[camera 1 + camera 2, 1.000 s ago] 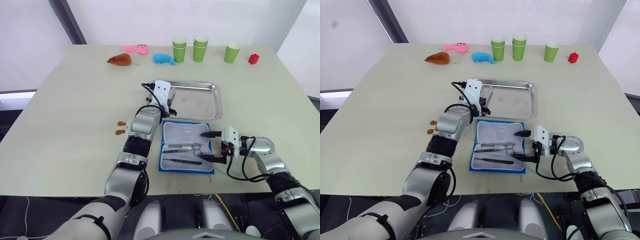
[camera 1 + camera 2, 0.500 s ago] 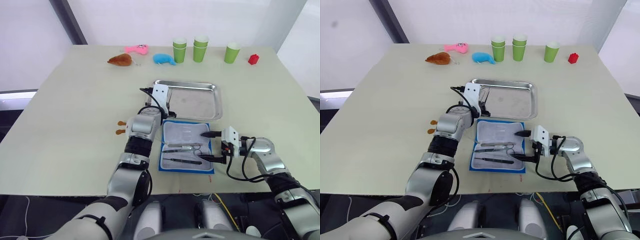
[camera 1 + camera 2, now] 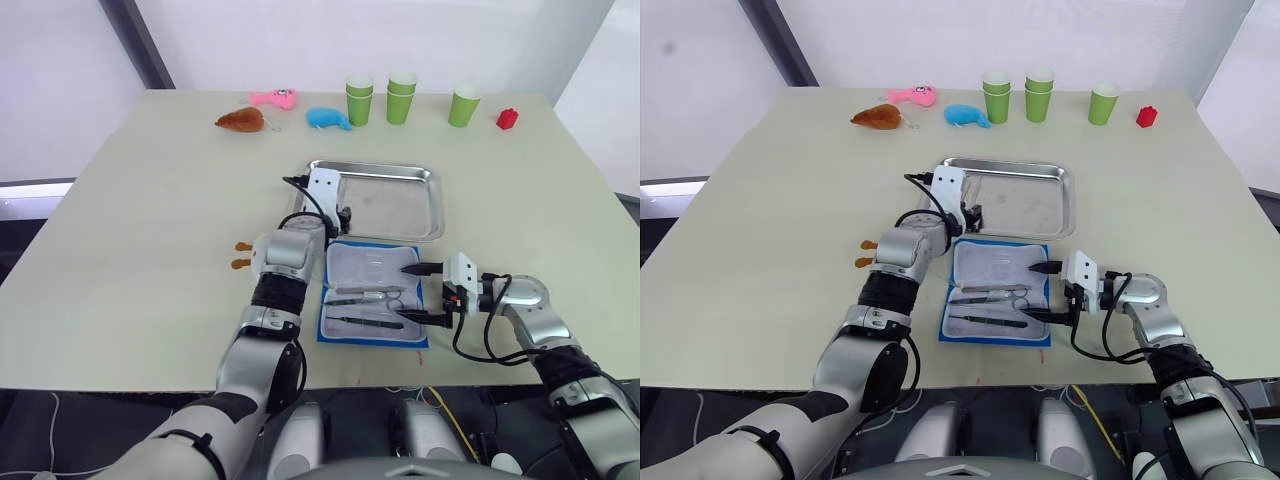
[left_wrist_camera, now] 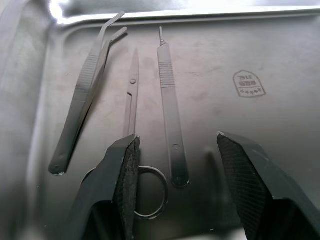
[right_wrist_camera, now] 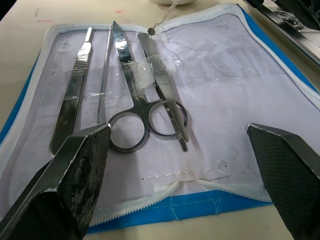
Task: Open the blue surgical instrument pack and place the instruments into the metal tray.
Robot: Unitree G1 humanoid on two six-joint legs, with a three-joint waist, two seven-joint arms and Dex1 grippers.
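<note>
Jaws wide over unzipped, grey-lined blue pack [image 5: 165,95]

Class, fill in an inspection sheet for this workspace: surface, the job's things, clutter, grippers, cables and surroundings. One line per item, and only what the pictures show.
Surface: pale table.
Job's things: blue surgical instrument pack lies open near the front edge, scissors and other steel tools strapped inside; metal tray behind it holds three instruments.
Clutter: green cups, red block, brown, pink and blue toys along the far edge.
Grippers: left gripper open over the tray; right gripper open at the pack.
Cables: black leads on both wrists.
Surroundings: white walls.
</note>
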